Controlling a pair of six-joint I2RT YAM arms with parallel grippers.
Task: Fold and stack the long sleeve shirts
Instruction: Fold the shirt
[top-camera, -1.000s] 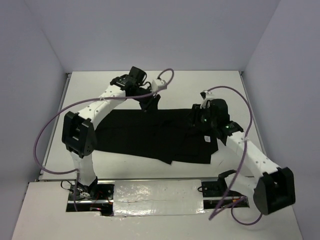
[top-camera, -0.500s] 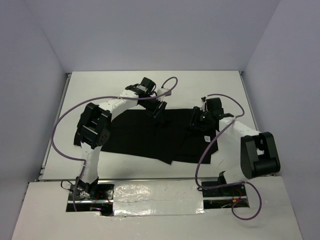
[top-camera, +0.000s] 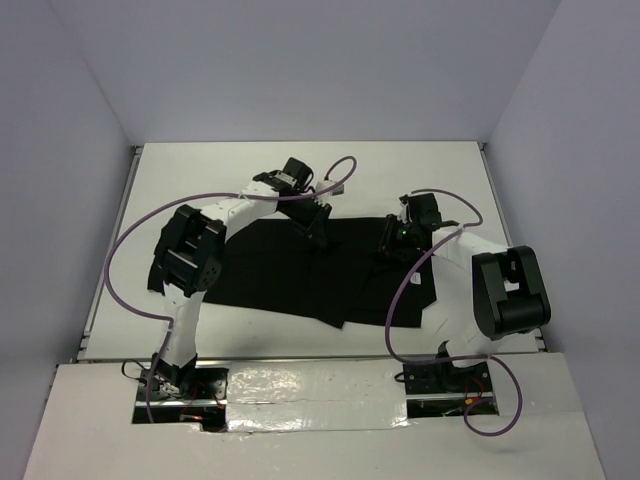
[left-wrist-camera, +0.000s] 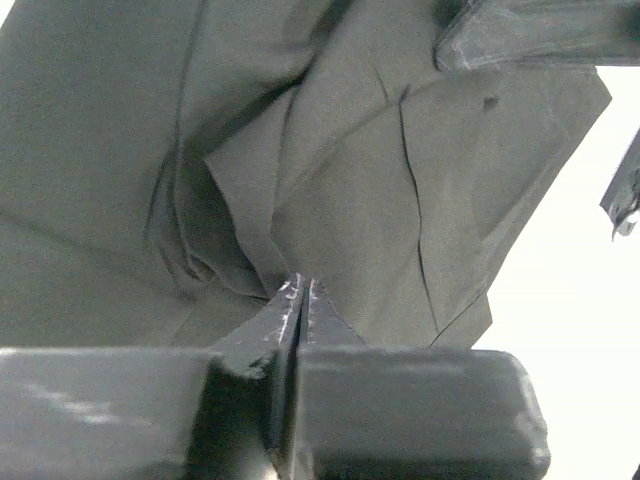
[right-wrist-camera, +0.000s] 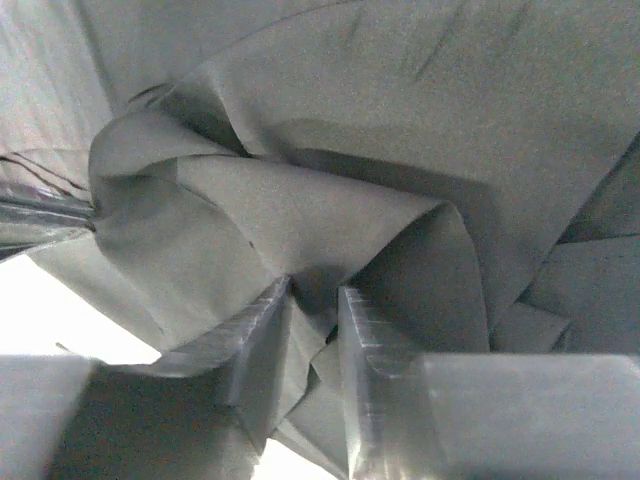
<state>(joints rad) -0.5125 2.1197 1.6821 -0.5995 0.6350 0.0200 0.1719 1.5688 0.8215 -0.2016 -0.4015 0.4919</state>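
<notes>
One black long sleeve shirt (top-camera: 290, 275) lies spread across the white table (top-camera: 210, 170), its right part lying in overlapping layers. My left gripper (top-camera: 318, 226) is down on the shirt's far edge near the middle. In the left wrist view its jaws (left-wrist-camera: 300, 285) are pressed together, and the cloth (left-wrist-camera: 380, 180) puckers into their tips. My right gripper (top-camera: 393, 242) is at the shirt's far right part. In the right wrist view its fingers (right-wrist-camera: 315, 292) stand a little apart, with a bunched fold of the cloth (right-wrist-camera: 350, 120) between and over them.
Purple cables loop from both arms: one (top-camera: 112, 270) hangs over the table's left side, another (top-camera: 400, 290) crosses the shirt's right end. The right arm's black elbow (top-camera: 510, 295) is folded up near the right front. A shiny taped strip (top-camera: 310, 385) runs along the near edge.
Both arms have folded back, elbows drawn in. The left gripper came from beyond the shirt's far edge down onto it and closed its jaws on the cloth. The right gripper came down onto the bunched cloth.
</notes>
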